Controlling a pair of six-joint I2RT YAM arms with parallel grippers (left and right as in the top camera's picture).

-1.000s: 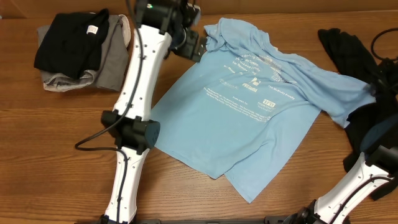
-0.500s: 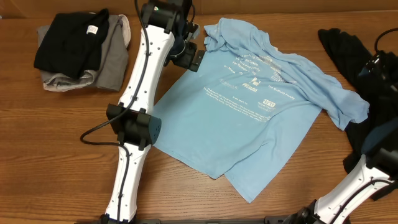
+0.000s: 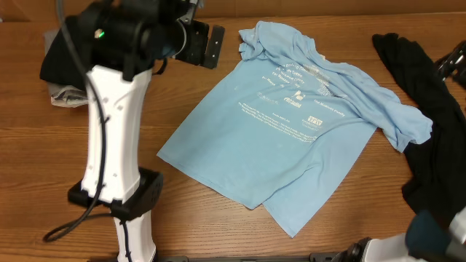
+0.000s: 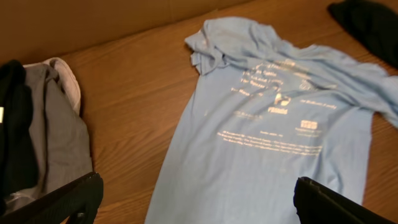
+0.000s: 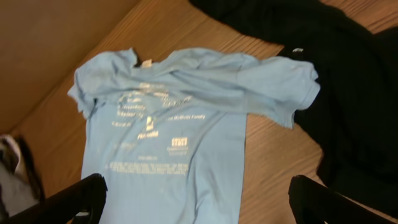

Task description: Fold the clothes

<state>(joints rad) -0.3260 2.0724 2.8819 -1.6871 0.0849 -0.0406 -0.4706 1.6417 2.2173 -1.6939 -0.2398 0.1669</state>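
Grey garment (image 4: pixel 56 137) plain from left wrist, mostly hidden overhead; left claw (image 4: pixel 202 200), right claw (image 5: pixel 202 199) both released.

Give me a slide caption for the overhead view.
Light blue T-shirt lying print-up and unfolded on the wooden table, black garment at the right edge.

The long white left arm (image 3: pixel 109 131) had fat black round joints (image 3: pixel 127 33). A tiny green light (image 3: pixel 100 33) shone on its top joint. A thin black cable (image 3: pixel 69 225) looped near its bottom. The left gripper (image 4: pixel 196 180) had flat black fingers (image 4: pixel 65 200).
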